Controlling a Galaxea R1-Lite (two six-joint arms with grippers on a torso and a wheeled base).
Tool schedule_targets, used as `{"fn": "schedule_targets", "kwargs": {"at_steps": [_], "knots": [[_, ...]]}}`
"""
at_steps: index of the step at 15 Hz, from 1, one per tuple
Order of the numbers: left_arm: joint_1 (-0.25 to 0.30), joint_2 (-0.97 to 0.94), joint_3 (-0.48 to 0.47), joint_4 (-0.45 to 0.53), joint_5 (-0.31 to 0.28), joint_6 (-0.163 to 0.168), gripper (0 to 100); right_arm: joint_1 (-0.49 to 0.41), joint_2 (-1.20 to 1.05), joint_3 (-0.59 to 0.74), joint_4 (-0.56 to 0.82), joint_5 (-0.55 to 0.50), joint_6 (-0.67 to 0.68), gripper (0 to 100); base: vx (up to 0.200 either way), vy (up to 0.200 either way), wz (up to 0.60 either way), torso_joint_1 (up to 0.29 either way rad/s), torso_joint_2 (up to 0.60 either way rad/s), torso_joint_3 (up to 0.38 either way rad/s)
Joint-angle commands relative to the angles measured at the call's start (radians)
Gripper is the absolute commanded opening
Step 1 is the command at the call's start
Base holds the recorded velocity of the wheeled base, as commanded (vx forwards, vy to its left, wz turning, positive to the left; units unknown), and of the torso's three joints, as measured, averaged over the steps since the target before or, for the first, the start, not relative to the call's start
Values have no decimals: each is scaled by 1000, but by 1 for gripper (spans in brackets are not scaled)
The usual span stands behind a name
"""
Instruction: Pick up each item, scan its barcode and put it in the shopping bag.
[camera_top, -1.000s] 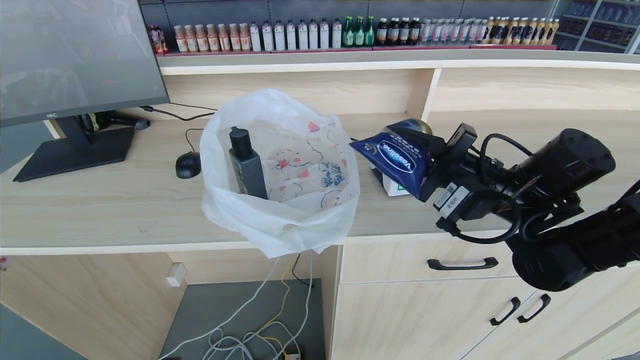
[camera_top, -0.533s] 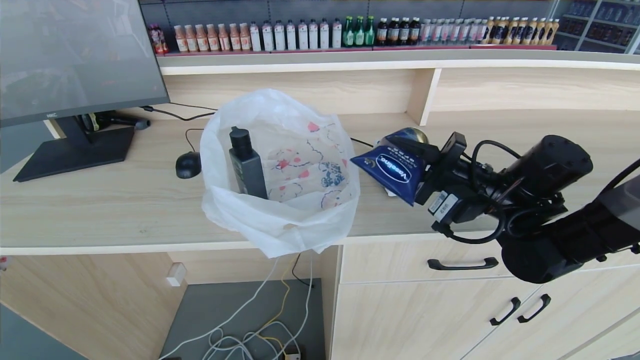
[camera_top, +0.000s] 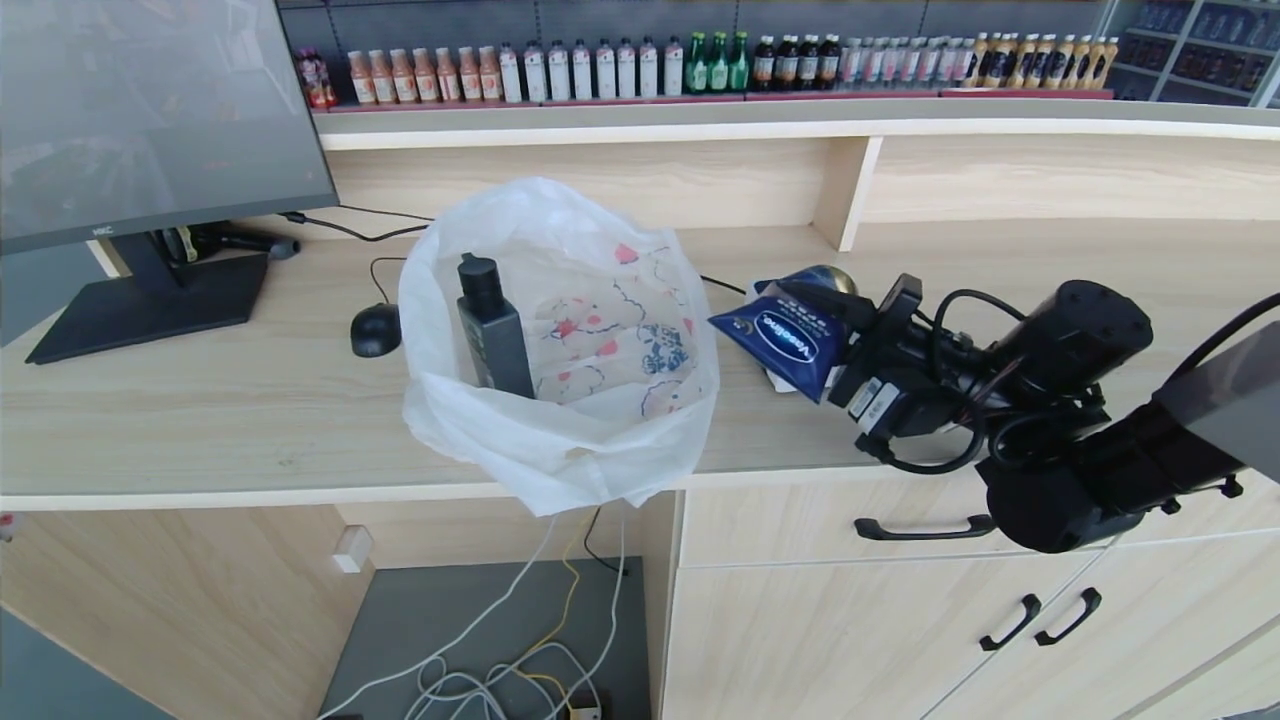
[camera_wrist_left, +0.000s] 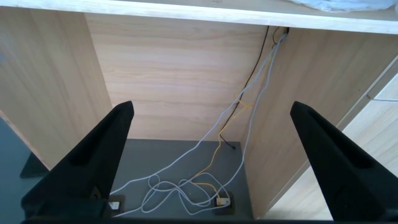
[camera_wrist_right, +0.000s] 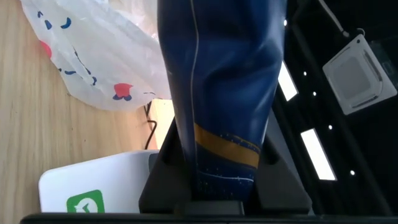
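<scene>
Grip was confirmed on the right arm only.
The shopping bag (camera_top: 560, 340) was found open on the counter (camera_top: 200, 400); the blue pouch (camera_top: 785, 335) was clamped in the right gripper (camera_top: 835, 345), just right of the bag's rim, long axis pointed bagward. The left gripper (camera_wrist_left: 211, 112) was noted spread wide, empty, below the counter.

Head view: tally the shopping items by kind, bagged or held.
Dark grey plastic bottle, in white plastic shopping bag: 1
Blue foil pouch, in right gripper: 1
Total: 2
</scene>
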Motion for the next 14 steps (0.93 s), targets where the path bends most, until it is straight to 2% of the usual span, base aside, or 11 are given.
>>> {"fn": "schedule_targets", "kwargs": {"at_steps": [1, 14], "knots": [[1, 0, 0, 0, 0, 0, 100, -2, 10, -2, -1, 0, 0, 0, 0, 0, 0, 0, 0, 0], [1, 0, 0, 0, 0, 0, 100, -40, 43, -39, -1, -4, 23, 0, 0, 0, 0, 0, 0, 0]]}}
